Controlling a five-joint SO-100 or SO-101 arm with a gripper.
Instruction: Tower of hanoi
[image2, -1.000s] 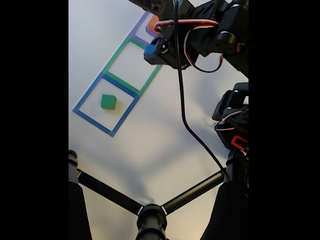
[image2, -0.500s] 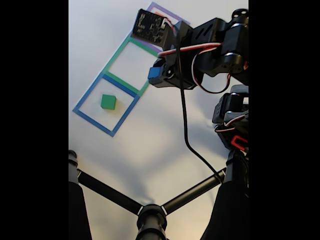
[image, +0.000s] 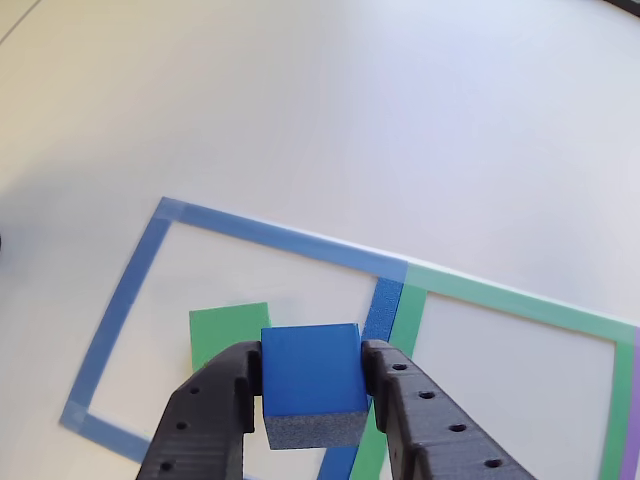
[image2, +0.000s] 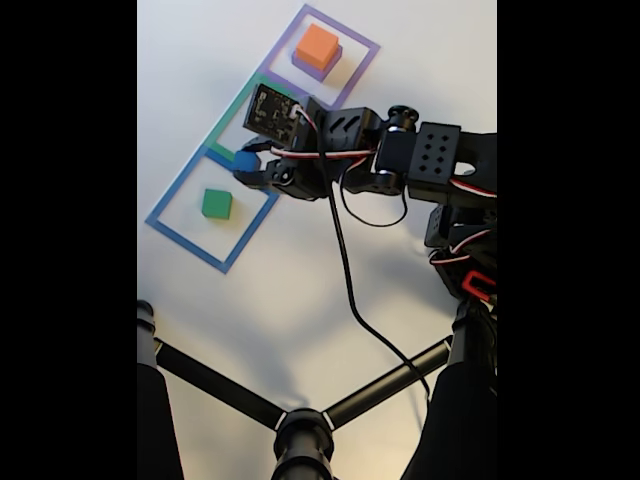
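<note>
My gripper (image: 312, 400) is shut on the small blue cube (image: 310, 376), held in the air between its black fingers (image: 215, 415). In the fixed view the gripper (image2: 250, 166) holds the blue cube (image2: 245, 159) over the border between the blue and green tape squares. The green block (image2: 217, 204) lies flat inside the blue tape square (image2: 180, 180); in the other view the green block (image: 228, 333) sits just left of and beyond the cube. The orange block (image2: 318, 45) rests on the purple block (image2: 301, 62) inside the purple tape square.
The green tape square (image2: 228, 112) between the other two holds no block. A black tripod (image2: 300, 430) stands at the bottom of the fixed view, and a black cable (image2: 350, 290) hangs from the arm. White table surface surrounds the tape squares.
The arm has swung down and left with the blue cube, from above the green square to the edge of the blue square. The orange and purple stack is now uncovered.
</note>
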